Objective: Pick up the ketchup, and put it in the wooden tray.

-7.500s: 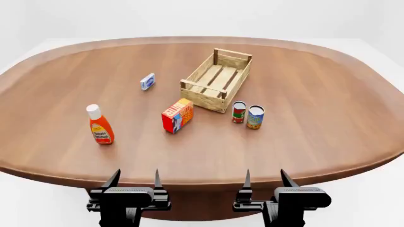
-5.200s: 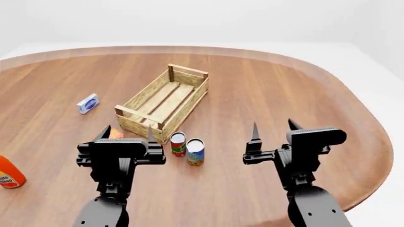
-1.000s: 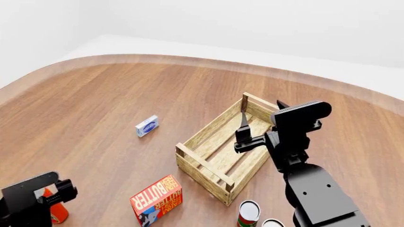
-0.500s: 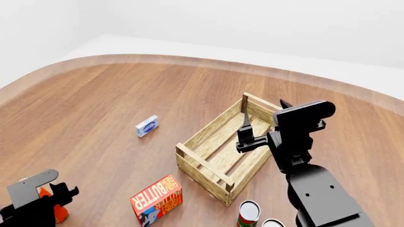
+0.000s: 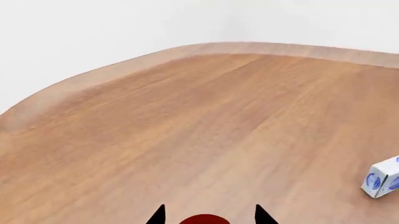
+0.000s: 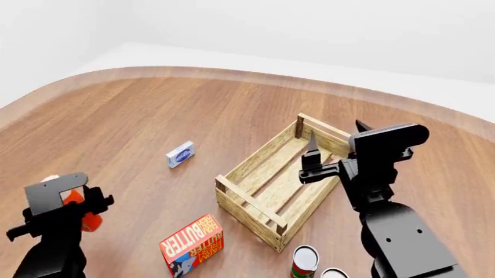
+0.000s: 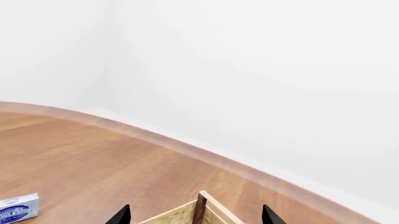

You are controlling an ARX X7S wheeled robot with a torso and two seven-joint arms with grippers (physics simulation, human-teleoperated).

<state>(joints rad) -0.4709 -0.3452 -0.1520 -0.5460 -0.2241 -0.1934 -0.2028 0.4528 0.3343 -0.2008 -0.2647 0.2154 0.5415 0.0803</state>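
Note:
The ketchup (image 6: 91,220), an orange-red bottle with a white cap, sits in my left gripper (image 6: 76,201) at the lower left of the head view, above the table, and the gripper body hides most of it. In the left wrist view a red rounded part of the ketchup (image 5: 204,219) shows between the fingertips of that gripper (image 5: 209,215). The wooden tray (image 6: 259,160) stands mid-table. My right gripper (image 6: 337,132) is open and empty over the tray's far right side. The right wrist view shows a tray corner post (image 7: 199,207) beyond this gripper's open fingertips.
A small blue-and-white box (image 6: 180,154) lies left of the tray; it also shows in the left wrist view (image 5: 381,177) and the right wrist view (image 7: 17,207). A red butter box (image 6: 191,244) and two cans (image 6: 305,260) stand near the tray's near end. The table's curved edge runs behind.
My left gripper has risen and moved toward the table's middle, and the ketchup has moved with it. My right gripper has shifted slightly right over the tray.

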